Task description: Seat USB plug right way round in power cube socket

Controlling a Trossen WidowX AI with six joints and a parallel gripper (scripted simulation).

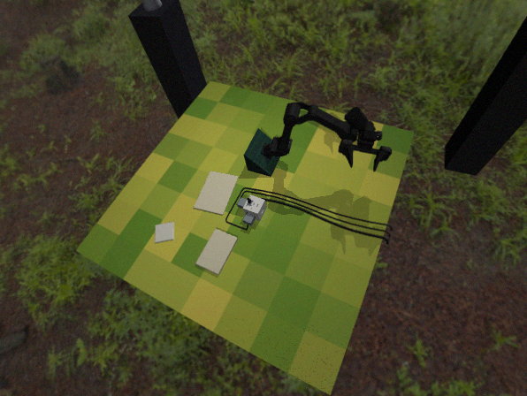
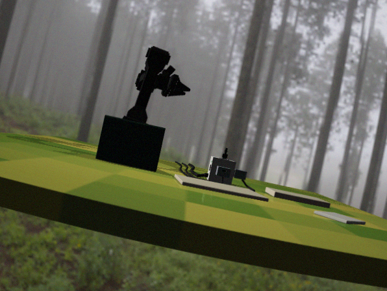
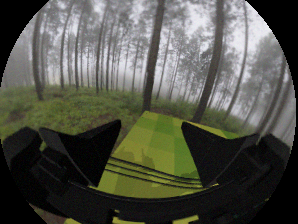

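On the green-yellow checkered surface [image 1: 283, 247] [image 2: 130, 191] [image 3: 160, 145]: boxy pale power cube, tool wide.
Flat off-white slabs left in top view; blocky gray adapters on cube [image 1: 255, 208] [image 2: 222, 165] sides; slim black USB plug [image 1: 249, 201] [image 2: 224, 154] upright in cube's top; smooth black cables trail right; angular black tool [image 1: 363, 164] [image 2: 187, 91] [image 3: 152, 124] far right, fingers apart.
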